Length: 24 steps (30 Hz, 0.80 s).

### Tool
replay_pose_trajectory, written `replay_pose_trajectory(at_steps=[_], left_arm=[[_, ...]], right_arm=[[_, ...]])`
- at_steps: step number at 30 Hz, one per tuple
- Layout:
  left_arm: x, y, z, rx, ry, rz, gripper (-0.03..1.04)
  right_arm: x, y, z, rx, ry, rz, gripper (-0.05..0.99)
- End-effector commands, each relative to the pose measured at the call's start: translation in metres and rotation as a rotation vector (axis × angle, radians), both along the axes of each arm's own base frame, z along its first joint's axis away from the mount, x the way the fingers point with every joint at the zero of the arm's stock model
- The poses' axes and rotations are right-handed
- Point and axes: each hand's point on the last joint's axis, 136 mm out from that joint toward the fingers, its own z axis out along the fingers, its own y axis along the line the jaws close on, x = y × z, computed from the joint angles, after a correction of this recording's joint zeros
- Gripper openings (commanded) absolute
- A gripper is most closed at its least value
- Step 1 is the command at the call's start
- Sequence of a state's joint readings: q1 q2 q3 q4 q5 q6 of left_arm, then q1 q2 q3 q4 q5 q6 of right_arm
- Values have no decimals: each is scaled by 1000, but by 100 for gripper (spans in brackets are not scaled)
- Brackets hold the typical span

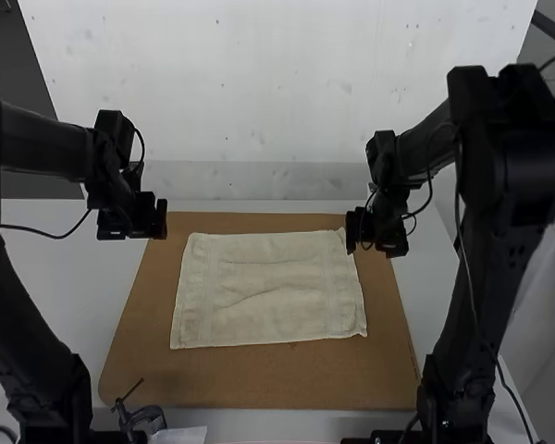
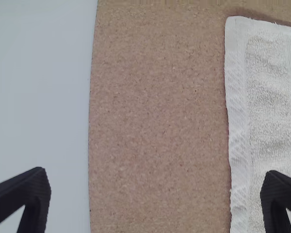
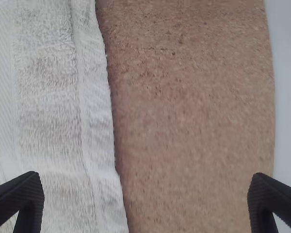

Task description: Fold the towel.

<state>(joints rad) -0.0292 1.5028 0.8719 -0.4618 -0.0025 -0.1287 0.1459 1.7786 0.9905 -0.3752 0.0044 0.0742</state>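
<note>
Towel [image 1: 268, 305] spread flat on brown board [image 1: 259, 384]

The towel lies unfolded, lightly creased, closer to the board's far edge than its near edge. The left gripper [image 1: 136, 225] hangs near the board's far left corner, the right gripper [image 1: 372, 238] near the far right corner. Both sets of jaws gape wide, holding nothing.

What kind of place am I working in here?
Probably a lab or robot test bench: two robot arms stand at a pale table, with a brown board on it and a towel spread there.
</note>
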Motion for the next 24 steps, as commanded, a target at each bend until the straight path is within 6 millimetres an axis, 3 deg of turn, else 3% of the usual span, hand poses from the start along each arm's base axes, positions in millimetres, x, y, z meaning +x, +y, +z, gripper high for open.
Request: replay_pose_trajectory(at_steps=[1,11,18,24], left_arm=[[21,-1,6,5,-30,11,97],[27,-4,7,-1,-47,-3,97],[29,-9,6,-6,-48,-15,97],[32,-8,-5,-5,-26,-15,97]], right_arm=[[27,8,-4,-2,-7,23,90],[81,35,-26,32,-3,62,90],[85,51,-53,23,49,77,90],[86,49,-68,-26,54,72,51]])
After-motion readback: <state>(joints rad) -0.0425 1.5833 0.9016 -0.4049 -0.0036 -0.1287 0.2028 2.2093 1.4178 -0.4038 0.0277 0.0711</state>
